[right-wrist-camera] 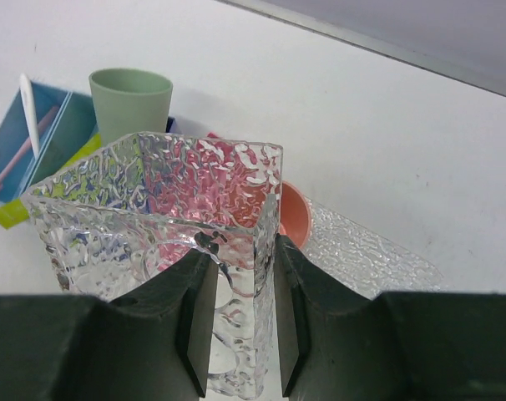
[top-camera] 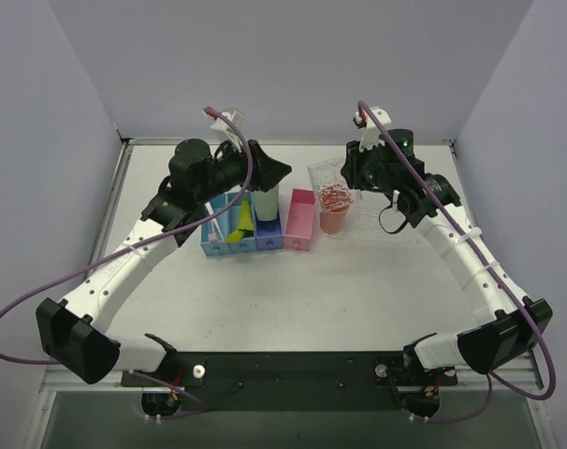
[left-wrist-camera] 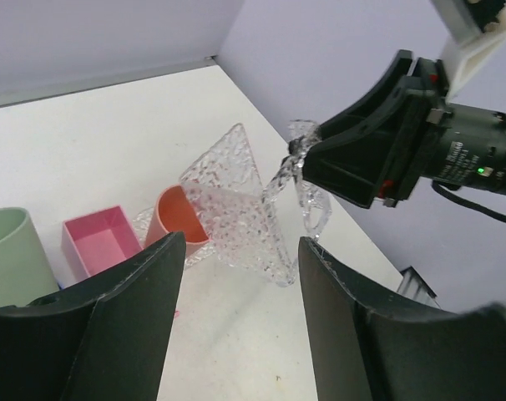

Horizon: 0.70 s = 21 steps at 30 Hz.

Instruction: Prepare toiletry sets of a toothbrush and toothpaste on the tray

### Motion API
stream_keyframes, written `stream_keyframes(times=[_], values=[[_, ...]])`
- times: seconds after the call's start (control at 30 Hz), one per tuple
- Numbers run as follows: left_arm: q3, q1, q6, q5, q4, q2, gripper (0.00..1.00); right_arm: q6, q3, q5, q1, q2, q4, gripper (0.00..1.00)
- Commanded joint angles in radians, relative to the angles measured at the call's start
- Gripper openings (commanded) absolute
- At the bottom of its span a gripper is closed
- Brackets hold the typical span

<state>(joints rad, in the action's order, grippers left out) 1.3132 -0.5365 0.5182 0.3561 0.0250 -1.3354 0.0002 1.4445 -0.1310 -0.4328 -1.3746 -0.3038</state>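
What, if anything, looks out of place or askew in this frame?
The clear container is askew: the right gripper pinches one of its walls and holds it tilted in the air by the orange cup, while the tray lies flat on the table. Nothing looks spilled or broken.

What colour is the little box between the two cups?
Pink. The box shows best in the left wrist view.

The bins (top-camera: 232,249) hold toothbrush (right-wrist-camera: 29,117) and toothpaste (top-camera: 239,227); the box (top-camera: 300,221) stands at their 3 o'clock, a cup (top-camera: 334,221) beyond it (the tray (right-wrist-camera: 153,200) flat just beside that cup).
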Motion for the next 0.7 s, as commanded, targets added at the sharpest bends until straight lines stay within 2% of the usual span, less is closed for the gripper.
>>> stream_keyframes(times=[0.0, 0.07, 0.2, 0.47, 0.67], values=[[0.079, -0.062, -0.032, -0.193, 0.053, -0.001, 0.66, 0.154, 0.005, 0.117, 0.003, 0.049, 0.081, 0.00], [0.104, -0.092, -0.018, -0.268, 0.082, -0.037, 0.66, 0.227, 0.013, 0.128, 0.003, 0.046, 0.092, 0.00], [0.170, -0.157, 0.003, -0.305, 0.096, -0.122, 0.67, 0.319, 0.022, 0.182, 0.000, 0.035, 0.109, 0.00], [0.299, -0.192, -0.014, -0.373, 0.223, -0.220, 0.70, 0.346, 0.008, 0.218, -0.017, 0.035, 0.118, 0.00], [0.382, -0.232, -0.082, -0.411, 0.306, -0.283, 0.70, 0.357, 0.008, 0.240, -0.038, 0.029, 0.124, 0.00]])
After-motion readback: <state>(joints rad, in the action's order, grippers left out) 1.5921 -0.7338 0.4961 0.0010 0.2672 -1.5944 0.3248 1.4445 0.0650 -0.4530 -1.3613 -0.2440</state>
